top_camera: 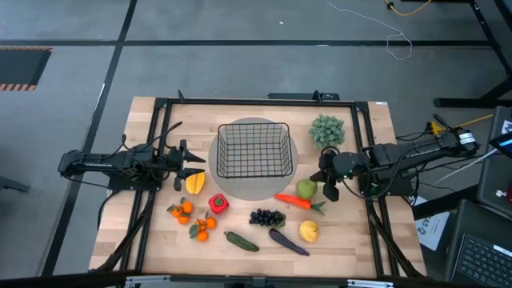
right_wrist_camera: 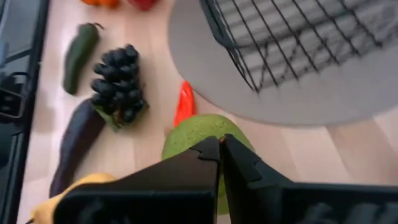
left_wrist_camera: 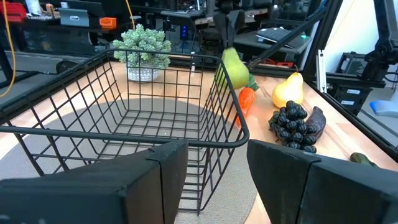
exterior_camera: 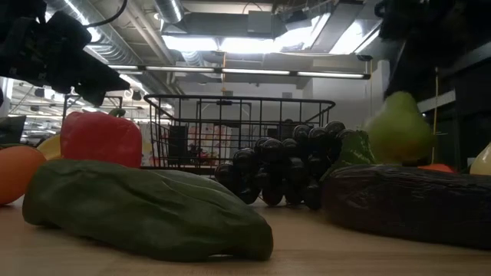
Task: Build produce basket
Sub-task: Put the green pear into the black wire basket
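Observation:
The black wire basket (top_camera: 254, 150) stands on a grey round disc (top_camera: 240, 190) at mid-table. My right gripper (top_camera: 329, 190) is just right of the disc, shut on a green pear-shaped fruit (top_camera: 306, 190). The other produce lies along the near side. It includes a carrot (top_camera: 292, 201), grapes (top_camera: 267, 217), an eggplant (top_camera: 288, 242), a yellow pear, a cucumber (top_camera: 241, 241), a red pepper (top_camera: 218, 203) and tangerines (top_camera: 182, 210). My left gripper (top_camera: 192, 164) waits open and level at the basket's left side. My right gripper pinches the green fruit's narrow top end (left_wrist_camera: 228, 51) between its two shut fingers (left_wrist_camera: 225, 25), coming at it slanting down from the table's right. The fruit hangs upright below the fingertips. The eggplant hides its underside in the low view.
A pale-green bushy plant (top_camera: 326, 130) stands at the far right of the basket. A yellow piece (top_camera: 194, 184) lies by my left gripper. Black frame rails (top_camera: 158, 160) run along both table sides. Bare wood shows along the near edge.

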Robot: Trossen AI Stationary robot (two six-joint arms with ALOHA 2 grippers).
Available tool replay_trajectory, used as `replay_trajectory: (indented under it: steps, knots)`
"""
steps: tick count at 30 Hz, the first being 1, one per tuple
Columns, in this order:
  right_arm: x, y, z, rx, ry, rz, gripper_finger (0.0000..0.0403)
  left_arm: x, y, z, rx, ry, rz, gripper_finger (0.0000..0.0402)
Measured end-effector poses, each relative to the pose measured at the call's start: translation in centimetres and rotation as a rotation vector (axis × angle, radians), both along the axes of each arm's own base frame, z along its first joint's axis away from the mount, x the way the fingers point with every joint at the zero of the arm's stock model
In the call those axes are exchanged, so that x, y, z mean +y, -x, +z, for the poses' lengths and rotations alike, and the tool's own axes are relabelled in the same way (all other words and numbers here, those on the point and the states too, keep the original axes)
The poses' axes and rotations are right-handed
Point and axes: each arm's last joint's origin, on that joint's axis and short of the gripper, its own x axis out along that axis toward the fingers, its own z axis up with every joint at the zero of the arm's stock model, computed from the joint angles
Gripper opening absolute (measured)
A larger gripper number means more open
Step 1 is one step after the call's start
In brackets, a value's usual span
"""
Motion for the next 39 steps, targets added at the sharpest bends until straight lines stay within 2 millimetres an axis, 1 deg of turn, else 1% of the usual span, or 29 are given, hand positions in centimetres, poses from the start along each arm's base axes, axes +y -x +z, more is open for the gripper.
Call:
replay_trajectory:
  steps: [6,11,18,22,27,31,33,37,39]
  knots:
    - [0.3,-0.5,2.5,-0.088,0.016,0.126,0.0000,0.0,0.0,0.0,0.000,0.000,0.000,0.0157]
    - [0.7,-1.3,4.5,-0.268,0.054,0.280,0.0000,0.0,0.0,0.0,0.000,0.000,0.000,0.0157]
    - [1.0,-2.2,6.8,-0.568,0.258,0.393,0.0000,0.0,0.0,0.0,0.000,0.000,0.000,0.0157]
    - [0.9,-2.7,7.8,-0.677,0.376,0.361,0.0000,0.0,0.0,0.0,0.000,0.000,0.000,0.0157]
    - [0.8,-3.6,8.1,-0.734,0.460,0.315,0.0000,0.0,0.0,0.0,0.000,0.000,0.000,0.0157]
    - [1.1,-4.8,7.4,-0.723,0.477,0.326,0.0000,0.0,0.0,0.2,-0.026,0.002,0.016,0.0157]
    - [1.2,-5.5,7.0,-0.725,0.478,0.326,0.0000,0.1,0.0,1.1,-0.120,0.023,0.018,0.0157]
    - [1.4,-6.5,6.9,-0.765,0.488,0.297,0.0000,0.1,0.5,3.5,-0.379,0.070,0.010,0.0157]
    - [1.3,-6.8,6.8,-0.771,0.507,0.277,0.0000,0.1,0.8,4.3,-0.454,0.073,0.024,0.0157]
